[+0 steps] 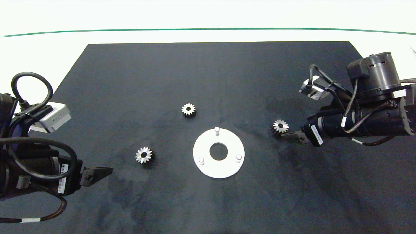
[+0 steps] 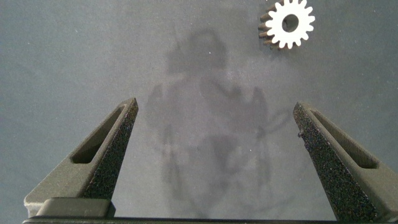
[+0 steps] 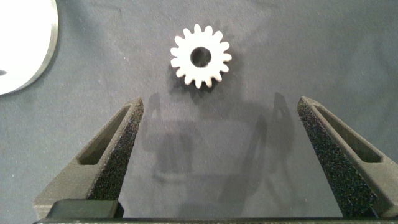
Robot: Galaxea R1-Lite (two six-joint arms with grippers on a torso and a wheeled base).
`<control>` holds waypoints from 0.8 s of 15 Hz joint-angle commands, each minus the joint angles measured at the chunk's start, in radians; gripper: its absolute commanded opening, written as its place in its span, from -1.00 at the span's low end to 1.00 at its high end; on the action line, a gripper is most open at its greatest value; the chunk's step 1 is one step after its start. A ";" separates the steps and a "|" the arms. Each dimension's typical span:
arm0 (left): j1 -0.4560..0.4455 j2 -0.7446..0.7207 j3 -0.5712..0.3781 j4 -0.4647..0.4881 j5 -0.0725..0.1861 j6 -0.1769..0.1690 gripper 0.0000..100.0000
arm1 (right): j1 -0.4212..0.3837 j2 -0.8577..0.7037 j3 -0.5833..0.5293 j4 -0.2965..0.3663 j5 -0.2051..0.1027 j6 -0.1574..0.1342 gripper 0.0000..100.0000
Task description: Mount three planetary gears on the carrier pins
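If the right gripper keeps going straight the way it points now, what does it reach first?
Most likely the gear lying on the mat just ahead of the open right gripper, roughly centred between its fingers; the white disc lies beyond. Height above the mat is unclear.

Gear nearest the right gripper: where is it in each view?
Head view: right-hand planetary gear, on the black mat right of the white disc, just off the right gripper.
Right wrist view: same gear, flat on the mat beyond the open fingers, not between them.
Left wrist view: not in it; the gear there is the left-hand one.
Shared landmark: the white disc, whose edge shows in the right wrist view.
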 commanded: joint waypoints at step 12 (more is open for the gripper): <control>0.002 -0.060 0.016 0.003 0.001 -0.001 1.00 | 0.030 0.145 -0.116 -0.005 -0.021 0.004 1.00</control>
